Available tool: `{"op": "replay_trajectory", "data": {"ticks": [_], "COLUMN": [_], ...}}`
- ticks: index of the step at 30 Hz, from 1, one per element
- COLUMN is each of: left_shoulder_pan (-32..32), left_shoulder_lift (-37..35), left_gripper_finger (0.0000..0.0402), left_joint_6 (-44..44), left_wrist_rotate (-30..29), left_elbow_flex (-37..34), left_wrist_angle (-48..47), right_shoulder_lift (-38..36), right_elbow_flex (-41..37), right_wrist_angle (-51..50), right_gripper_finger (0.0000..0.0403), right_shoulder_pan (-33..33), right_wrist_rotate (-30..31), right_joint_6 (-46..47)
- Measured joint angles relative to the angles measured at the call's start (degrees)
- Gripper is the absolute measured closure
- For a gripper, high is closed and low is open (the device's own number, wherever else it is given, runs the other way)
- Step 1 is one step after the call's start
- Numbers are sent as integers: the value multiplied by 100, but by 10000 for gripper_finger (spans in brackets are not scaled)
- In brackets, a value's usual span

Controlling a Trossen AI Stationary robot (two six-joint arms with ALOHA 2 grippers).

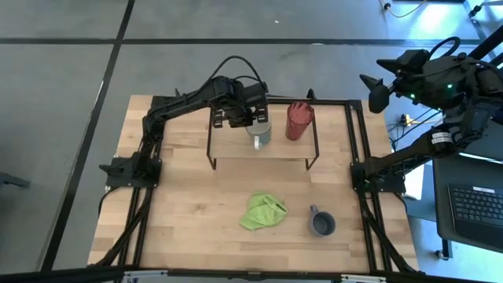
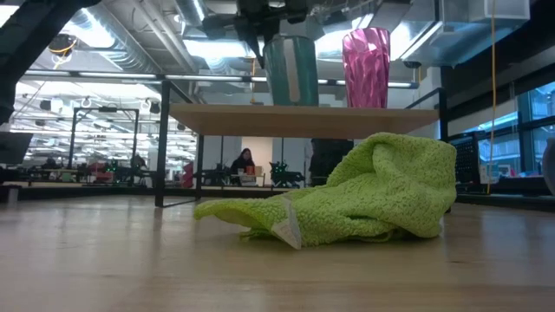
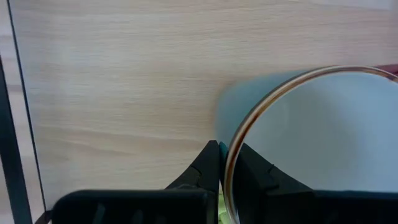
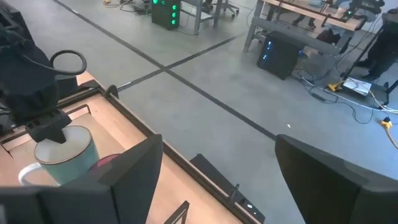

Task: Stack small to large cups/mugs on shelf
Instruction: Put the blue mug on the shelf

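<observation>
From above, the left pincer [image 1: 253, 119] is sitting over the shelf [image 1: 236, 146], closed on the rim of the teal mug [image 1: 259, 134], which is standing beside the red tumbler [image 1: 299, 120]. Only the left wrist view is showing the grip itself: one finger [image 3: 209, 167] outside the mug's wall [image 3: 323, 137] and the other inside it. The low view is showing both vessels resting on the shelf board, behind the green cloth [image 2: 364, 201]. The grey-blue mug [image 1: 321, 223] is sitting low on the counter [image 1: 196, 212], near the cloth. The right pincer [image 1: 376, 93] is hanging off the counter's far right corner, fingers spread wide and empty in its wrist view.
</observation>
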Motion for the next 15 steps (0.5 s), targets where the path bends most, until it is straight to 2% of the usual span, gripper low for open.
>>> {"op": "replay_trajectory", "data": {"ticks": [10, 15], "left_shoulder_pan": [15, 21], "left_shoulder_lift": [-1, -1], "left_gripper_finger": [382, 363], "left_joint_6": [257, 240], "left_wrist_rotate": [-4, 40], "left_elbow_flex": [1, 1], "left_wrist_angle": [23, 54], "right_shoulder_lift": [104, 131], "right_elbow_flex": [-2, -2], "right_wrist_angle": [0, 0], "right_gripper_finger": [91, 91], "right_shoulder_pan": [2, 2], "right_wrist_rotate": [-124, -199], "right_joint_6": [1, 19]}}
